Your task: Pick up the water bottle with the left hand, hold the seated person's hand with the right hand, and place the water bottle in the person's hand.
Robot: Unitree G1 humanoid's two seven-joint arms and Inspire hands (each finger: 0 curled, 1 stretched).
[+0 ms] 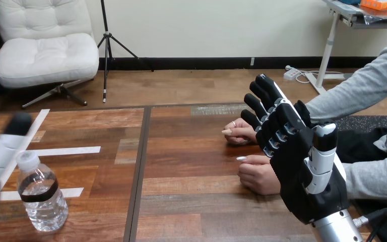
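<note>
Water bottle (40, 194) sits upright and untouched lower than the left hand (0, 150) (can't tell how open), while the right hand (302, 171) hangs spread open and empty by the person's hands (257, 176), presumably lining up a hold.

Bare table (191, 201) lies open between the water bottle (41, 196) and the person's near hand (257, 176) and far hand (239, 132). The right hand (295, 156), fingers (263, 93) straight, blocks them from the view's right. The left hand (0, 148) is raised higher than the bottle.
</note>
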